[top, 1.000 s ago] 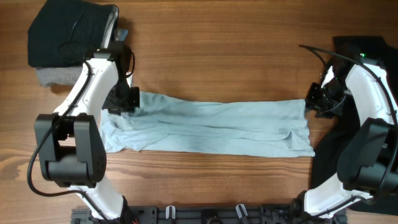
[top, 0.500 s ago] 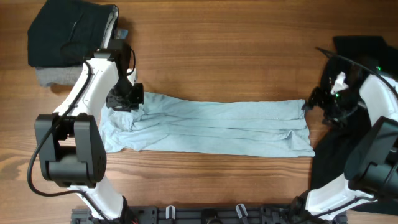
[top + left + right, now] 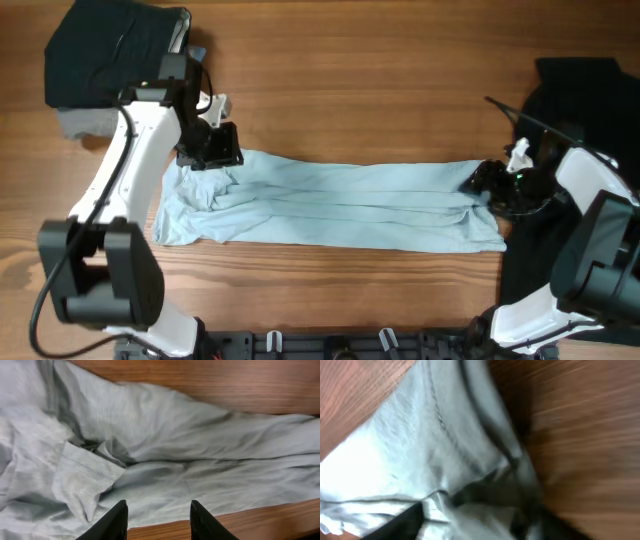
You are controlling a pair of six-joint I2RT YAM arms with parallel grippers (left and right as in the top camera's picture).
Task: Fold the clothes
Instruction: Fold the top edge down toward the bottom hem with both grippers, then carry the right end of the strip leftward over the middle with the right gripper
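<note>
Right gripper [image 3: 480,182] shifted inward, onto T-shirt [image 3: 340,205] edge

You have one blue T-shirt [image 3: 340,205], one large black garment [image 3: 580,85], two folded pieces, one black [image 3: 100,50] and one grey [image 3: 78,122], and two grippers: left gripper [image 3: 157,510], right gripper [image 3: 485,182].

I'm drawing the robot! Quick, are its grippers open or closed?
Left gripper: open, empty, over the T-shirt.
Right gripper: at the T-shirt's edge; open, but closing.
</note>
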